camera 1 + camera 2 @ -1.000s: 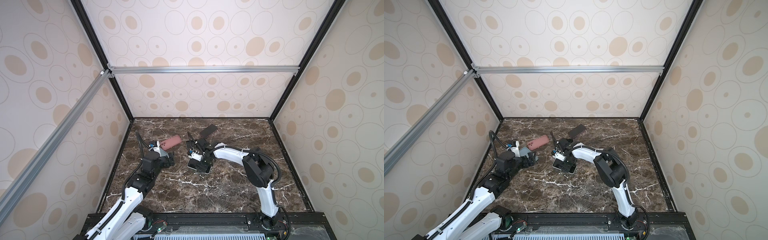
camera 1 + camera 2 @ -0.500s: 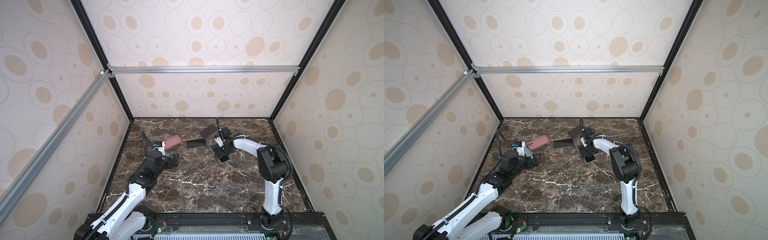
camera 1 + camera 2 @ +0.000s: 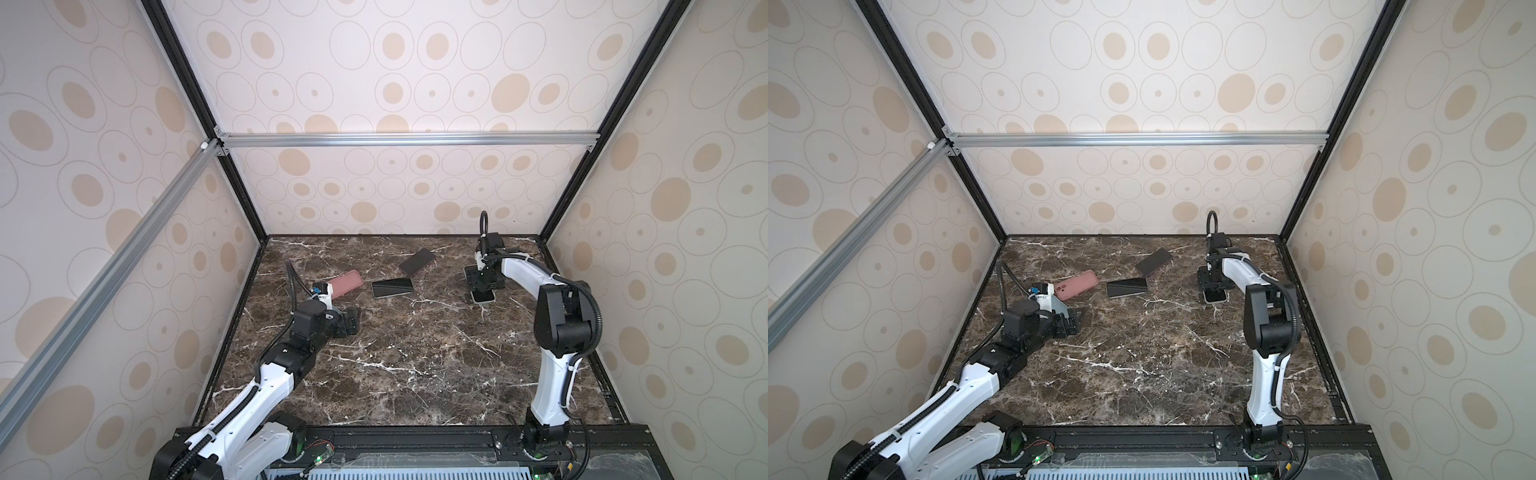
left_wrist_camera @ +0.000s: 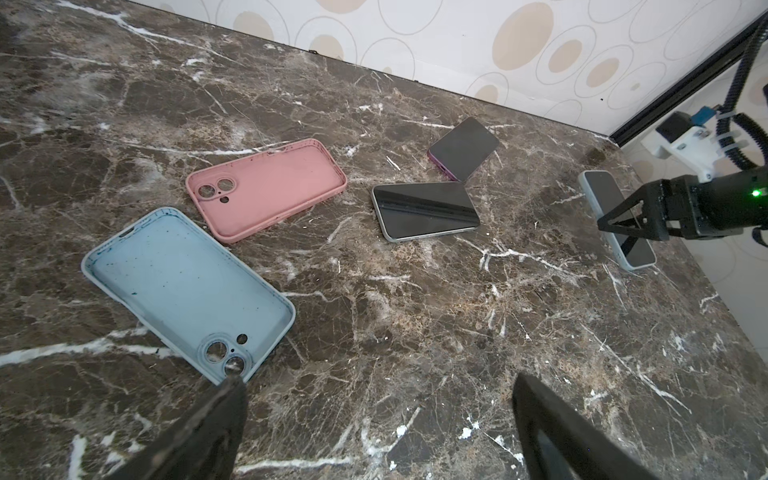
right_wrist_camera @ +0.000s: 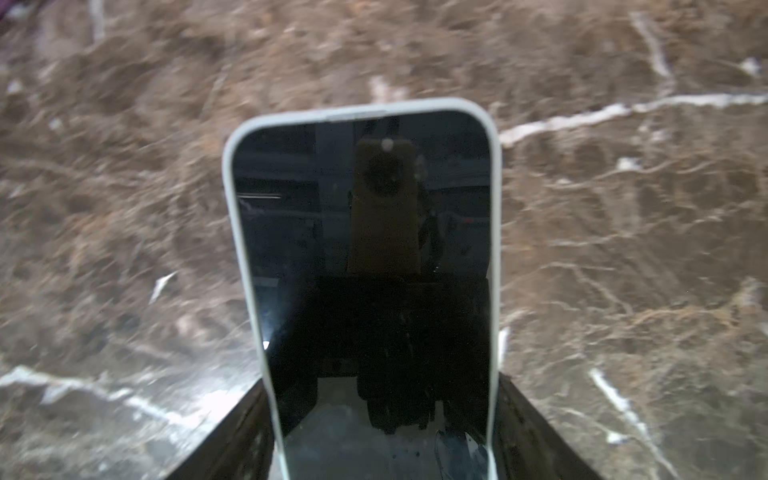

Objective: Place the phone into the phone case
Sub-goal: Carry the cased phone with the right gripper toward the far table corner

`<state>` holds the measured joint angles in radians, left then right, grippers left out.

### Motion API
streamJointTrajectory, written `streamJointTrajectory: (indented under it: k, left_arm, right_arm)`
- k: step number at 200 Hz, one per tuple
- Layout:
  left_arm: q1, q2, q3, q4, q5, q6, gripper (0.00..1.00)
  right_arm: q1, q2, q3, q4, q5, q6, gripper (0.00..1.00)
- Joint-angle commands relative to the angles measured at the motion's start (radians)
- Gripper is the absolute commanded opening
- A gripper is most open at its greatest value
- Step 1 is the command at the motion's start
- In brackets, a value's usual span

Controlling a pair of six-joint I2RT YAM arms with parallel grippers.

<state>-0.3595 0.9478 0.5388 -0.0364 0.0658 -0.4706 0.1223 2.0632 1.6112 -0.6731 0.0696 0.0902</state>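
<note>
Reaching from its base at the front right, the right arm rises, bends at the elbow and runs toward the back wall, wrist turned downward. The right gripper is clamped on the long edges of a phone with a pale blue rim and dark screen. This phone is tilted, far right and near the back of the marble table; whether its lower end touches the surface cannot be told.

The left arm lies low, stretched from the front left toward the centre. The left gripper has its jaws fully apart and holds nothing, well above the table.

In the left wrist view, 1 fingertip sits at the camera-cutout end of an empty blue case, lying open side up. A pink case, also empty, lies just beside it. A silver-edged phone and a purple phone lie screen up, corners meeting, between the cases and the held phone.
</note>
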Motion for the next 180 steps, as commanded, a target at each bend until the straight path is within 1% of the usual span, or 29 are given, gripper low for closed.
streamJointTrajectory:
  k: [1, 27, 55, 112, 126, 154, 180]
  left_arm:
    - [0.006, 0.009, 0.021, 0.023, 0.009, 0.012, 1.0]
    - [0.006, 0.02, 0.032, 0.012, 0.0, 0.014, 1.0]
    - [0.005, 0.039, 0.033, 0.004, -0.024, 0.005, 1.0]
    - [0.006, 0.057, 0.046, -0.011, -0.045, 0.007, 1.0]
    - [0.008, 0.059, 0.047, -0.012, -0.054, 0.006, 1.0]
    - [0.008, 0.07, 0.049, -0.018, -0.071, -0.005, 1.0]
    - [0.008, 0.084, 0.051, -0.026, -0.089, -0.017, 1.0]
  right_arm:
    - [-0.03, 0.05, 0.077, -0.032, 0.012, 0.006, 0.27]
    - [-0.065, 0.11, 0.154, -0.07, 0.036, -0.017, 0.27]
    - [-0.091, 0.18, 0.218, -0.089, 0.028, -0.021, 0.27]
    - [-0.112, 0.256, 0.278, -0.103, 0.025, -0.011, 0.29]
    - [-0.113, 0.267, 0.288, -0.113, 0.025, -0.012, 0.33]
    - [-0.113, 0.275, 0.29, -0.123, 0.016, -0.016, 0.52]
    - [-0.113, 0.273, 0.288, -0.129, 0.009, -0.019, 0.63]
